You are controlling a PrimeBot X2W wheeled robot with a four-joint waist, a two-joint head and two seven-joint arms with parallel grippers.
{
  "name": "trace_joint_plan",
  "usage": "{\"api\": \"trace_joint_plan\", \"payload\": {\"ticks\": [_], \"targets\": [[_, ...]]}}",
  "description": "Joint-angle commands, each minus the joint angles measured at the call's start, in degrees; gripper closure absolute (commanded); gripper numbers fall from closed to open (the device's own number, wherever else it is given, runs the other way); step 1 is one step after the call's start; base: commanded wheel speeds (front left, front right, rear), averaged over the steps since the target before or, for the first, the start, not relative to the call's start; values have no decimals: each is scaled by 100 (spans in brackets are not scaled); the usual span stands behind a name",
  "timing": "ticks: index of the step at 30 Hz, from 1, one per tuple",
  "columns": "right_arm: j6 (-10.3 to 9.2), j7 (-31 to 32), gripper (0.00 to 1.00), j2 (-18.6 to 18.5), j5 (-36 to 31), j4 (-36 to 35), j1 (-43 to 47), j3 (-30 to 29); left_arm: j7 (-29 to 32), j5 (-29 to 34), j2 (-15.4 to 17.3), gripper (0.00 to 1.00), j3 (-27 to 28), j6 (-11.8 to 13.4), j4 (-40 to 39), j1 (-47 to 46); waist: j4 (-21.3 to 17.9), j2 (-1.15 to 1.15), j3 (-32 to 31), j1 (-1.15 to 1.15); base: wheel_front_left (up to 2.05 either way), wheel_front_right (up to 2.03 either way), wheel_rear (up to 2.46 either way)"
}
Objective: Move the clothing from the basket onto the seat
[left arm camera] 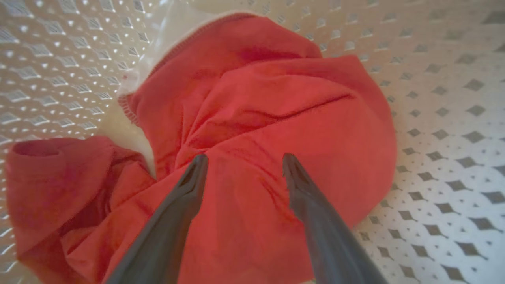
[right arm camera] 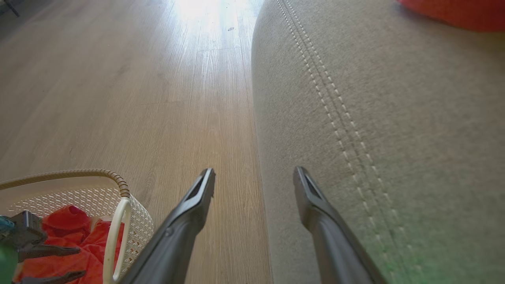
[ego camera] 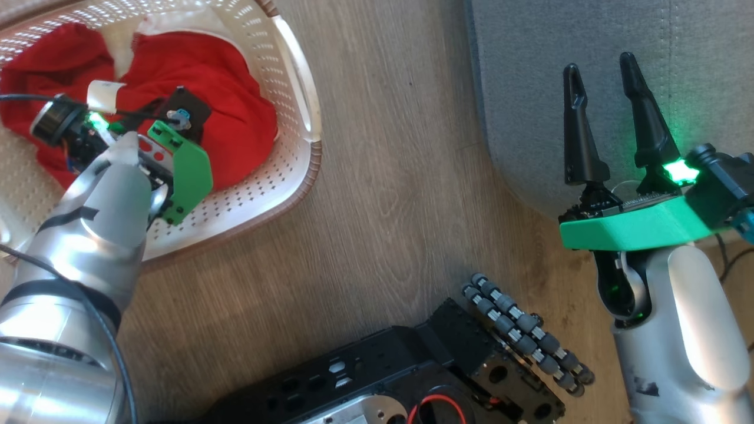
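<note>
My left gripper (left arm camera: 244, 157) is down inside the basket (left arm camera: 453, 118), its two dark fingers spread apart with nothing between them. The red clothing (left arm camera: 256, 98) lies bunched directly under and ahead of the fingertips. One big rumpled fold sits past both tips, and a smaller lump with a rolled hem is off to the gripper's left. A strip of white trim runs along the far-left edge of the heap. The tips are right at the fabric, but I cannot tell whether they touch it. The basket's perforated cream wall curves around the heap on the far side and to the right of this gripper.

My right gripper (ego camera: 599, 65) is also spread wide and holding nothing. It hangs at the rounded edge of the grey seat (right arm camera: 375, 98). One finger is over the upholstery near the pale double seam and the other is over the wooden floor (right arm camera: 138, 98) just beside it. Far ahead of this gripper and to its right, a red patch (right arm camera: 453, 12) lies on the seat; I cannot make out what it is. The basket sits on the floor, back and to the left of the right gripper and well apart from the seat. My black base (ego camera: 412, 365) lies behind both grippers.
</note>
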Motion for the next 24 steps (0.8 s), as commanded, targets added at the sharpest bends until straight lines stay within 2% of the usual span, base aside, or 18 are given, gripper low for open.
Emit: {"api": "trace_joint_plan", "payload": {"ticks": [1, 12, 24], "targets": [[-1, -36, 0, 2, 66, -128, 243, 80, 55, 49, 169, 0, 29, 36, -15, 86, -43, 0, 45, -1, 0, 0, 0], [-1, -36, 0, 2, 118, -261, 479, 125, 1063, 34, 392, 0, -42, 350, 96, -132, -105, 0, 177, -1, 0, 0, 0], [-1, -36, 0, 3, 100, -494, 664, 84, 1506, -115, 509, 0, -84, 279, 106, -275, -65, 0, 355, -1, 0, 0, 0]]}}
